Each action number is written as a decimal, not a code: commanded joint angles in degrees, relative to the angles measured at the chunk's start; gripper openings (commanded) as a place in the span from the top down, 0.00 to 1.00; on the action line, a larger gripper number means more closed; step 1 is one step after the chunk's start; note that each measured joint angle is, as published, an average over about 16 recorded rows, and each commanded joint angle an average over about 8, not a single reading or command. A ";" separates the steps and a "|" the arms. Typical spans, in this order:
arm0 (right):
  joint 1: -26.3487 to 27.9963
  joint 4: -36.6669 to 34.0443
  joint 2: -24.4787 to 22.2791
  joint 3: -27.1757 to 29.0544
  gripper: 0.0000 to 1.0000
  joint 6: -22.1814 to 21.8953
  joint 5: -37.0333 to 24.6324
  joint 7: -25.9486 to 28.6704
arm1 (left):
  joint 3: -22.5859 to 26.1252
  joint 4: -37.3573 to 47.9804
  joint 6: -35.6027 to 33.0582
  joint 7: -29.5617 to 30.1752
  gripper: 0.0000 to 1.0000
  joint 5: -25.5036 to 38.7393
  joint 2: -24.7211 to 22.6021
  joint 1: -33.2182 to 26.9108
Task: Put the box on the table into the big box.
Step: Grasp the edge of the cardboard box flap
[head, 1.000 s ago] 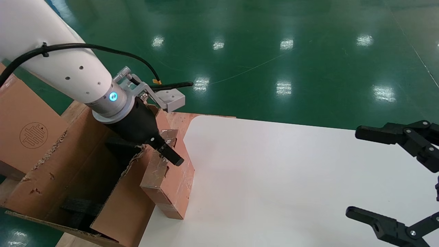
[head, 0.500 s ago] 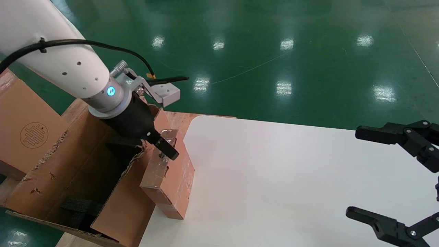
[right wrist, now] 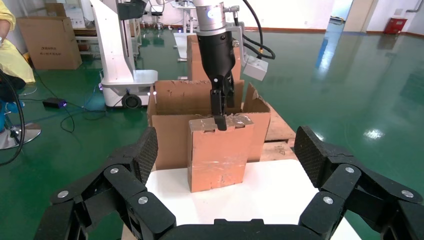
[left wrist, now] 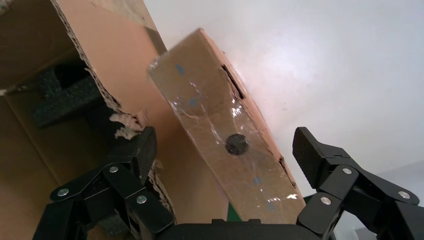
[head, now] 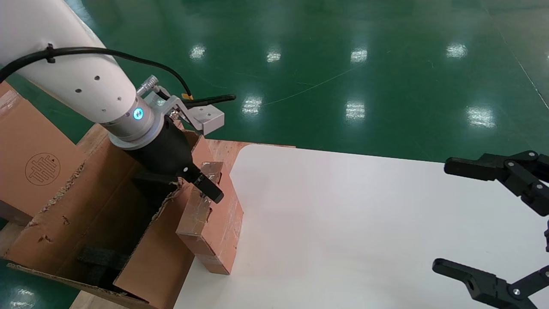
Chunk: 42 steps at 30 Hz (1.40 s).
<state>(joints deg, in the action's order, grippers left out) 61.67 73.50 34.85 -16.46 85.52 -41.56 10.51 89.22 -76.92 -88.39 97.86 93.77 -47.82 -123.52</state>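
Left gripper (head: 206,189) hovers with its fingers spread wide over the taped top of the box (head: 210,223), one finger on either side of it and neither seen pressing the cardboard; in the left wrist view the gripper (left wrist: 225,150) straddles the box (left wrist: 225,145), whose crinkled clear tape runs directly beneath the palm, with one finger (left wrist: 137,150) over the ragged flap on the carton side and the other (left wrist: 312,155) over the white surface; the box stands on the table (head: 364,231) at its edge, below the fingertips and leaning against the outer wall of the big box (head: 85,214); that carton lies open just to the gripper's outer side, its torn flap edges and dark padding visible inside; from the right wrist view, the left gripper (right wrist: 220,117) reaches straight down to the top face of the box (right wrist: 217,152), with the big box (right wrist: 170,125) right behind it; right gripper (head: 493,223) hangs well apart from all this at the opposite edge of the table, fingers wide and holding nothing, its own camera showing the gripper (right wrist: 225,150) open toward the scene; green floor (head: 343,64) stretches beyond the table.
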 commanded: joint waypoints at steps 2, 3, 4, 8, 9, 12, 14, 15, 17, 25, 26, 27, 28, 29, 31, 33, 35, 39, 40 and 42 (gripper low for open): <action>0.00 0.00 0.00 -0.01 0.00 0.00 0.01 -0.01 | 0.66 0.08 -0.04 0.43 0.00 -0.52 -0.18 -0.25; 0.00 0.00 -0.01 -0.02 0.00 -0.01 0.01 -0.01 | 0.87 0.10 -0.04 0.53 0.00 -0.70 -0.23 -0.34; 0.00 0.00 -0.01 -0.02 0.00 -0.01 0.01 -0.01 | 1.07 0.13 -0.05 0.62 0.00 -0.87 -0.29 -0.43; 0.01 0.00 -0.01 -0.03 0.00 -0.01 0.02 -0.02 | 1.87 0.23 -0.12 0.98 0.00 -1.54 -0.44 -0.89; 0.01 0.00 -0.02 -0.04 0.00 -0.02 0.03 -0.02 | 2.08 0.24 -0.13 1.08 0.00 -1.67 -0.45 -1.00; 0.01 0.00 -0.02 -0.05 0.00 -0.02 0.03 -0.02 | 2.76 0.23 -0.16 1.38 0.00 -2.09 -0.46 -1.27; 0.01 0.00 -0.02 -0.06 0.00 -0.02 0.04 -0.03 | 3.21 0.21 -0.16 1.56 0.00 -2.41 -0.41 -1.42; 0.01 0.00 -0.03 -0.06 0.00 -0.03 0.04 -0.03 | 3.44 0.19 -0.14 1.63 0.00 -2.57 -0.38 -1.49; 0.01 0.00 -0.03 -0.07 0.00 -0.03 0.05 -0.03 | 3.87 0.16 -0.07 1.74 0.00 -2.90 -0.33 -1.60; 0.02 0.00 -0.04 -0.10 0.00 -0.04 0.07 -0.05 | 5.36 0.13 0.31 1.89 0.00 -4.26 -0.19 -1.79; 0.02 0.00 -0.04 -0.10 0.00 -0.04 0.07 -0.05 | 5.53 0.13 0.35 1.91 0.00 -4.40 -0.17 -1.80; 0.02 0.00 -0.04 -0.10 0.00 -0.05 0.07 -0.05 | 5.69 0.13 0.39 1.95 0.00 -4.54 -0.15 -1.82; 0.02 0.00 -0.04 -0.11 0.00 -0.05 0.07 -0.05 | 5.86 0.13 0.42 1.99 0.00 -4.67 -0.13 -1.83; 0.02 0.00 -0.05 -0.11 0.00 -0.05 0.08 -0.06 | 6.02 0.12 0.44 2.04 0.00 -4.79 -0.10 -1.85; 0.03 0.00 -0.05 -0.12 0.00 -0.05 0.08 -0.06 | 6.35 0.11 0.48 2.15 0.00 -5.00 -0.05 -1.92; 0.03 0.00 -0.05 -0.13 0.00 -0.06 0.09 -0.06 | 6.67 0.10 0.50 2.26 0.00 -5.19 0.01 -1.98; 0.03 0.00 -0.06 -0.13 0.00 -0.06 0.09 -0.07 | 7.00 0.09 0.52 2.37 0.00 -5.36 0.05 -2.05; 0.03 0.00 -0.06 -0.15 0.00 -0.07 0.10 -0.07 | 7.60 0.08 0.65 2.52 0.00 -5.80 0.18 -2.14; 0.03 0.00 -0.06 -0.15 0.00 -0.07 0.10 -0.08 | 7.73 0.09 0.76 2.53 0.00 -5.89 0.23 -2.12; 0.03 0.00 -0.07 -0.16 0.00 -0.07 0.11 -0.08 | 7.91 0.09 1.23 2.50 0.00 -5.98 0.38 -2.01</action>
<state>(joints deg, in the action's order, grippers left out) 61.71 73.50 34.78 -16.62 85.45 -41.45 10.43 96.94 -76.81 -86.75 100.28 87.85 -47.37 -125.36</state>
